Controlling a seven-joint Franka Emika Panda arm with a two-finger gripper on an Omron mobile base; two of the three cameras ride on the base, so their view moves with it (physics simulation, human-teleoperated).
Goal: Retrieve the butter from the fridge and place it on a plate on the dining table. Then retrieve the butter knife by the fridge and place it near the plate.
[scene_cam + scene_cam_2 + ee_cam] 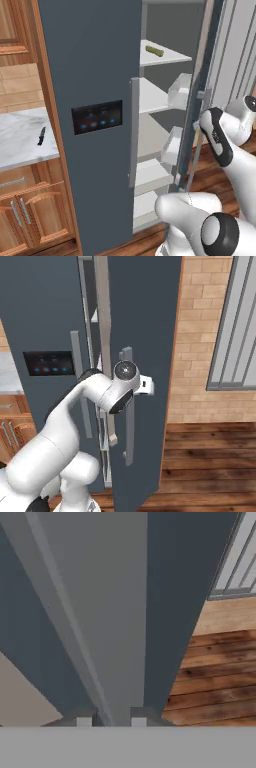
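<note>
The dark grey fridge (95,60) stands with its right door (145,316) swung partly open. Inside, the olive-yellow butter (154,50) lies on the upper pale shelf. On the marble counter (20,150) left of the fridge lies the thin dark butter knife (41,135). My gripper (111,719) is shut on the open door's long light-grey handle (128,431), which runs between the two fingertips in the hand view. The hand (144,386) stands off the door's outer face at mid height. The plate and the dining table are out of view.
Wooden cabinets (30,210) sit under the counter. White door bins (180,90) hang inside the open door. To the right are a brick wall (195,356), a window (235,321) and wooden floor (210,456). My own arm crosses in front of the fridge opening.
</note>
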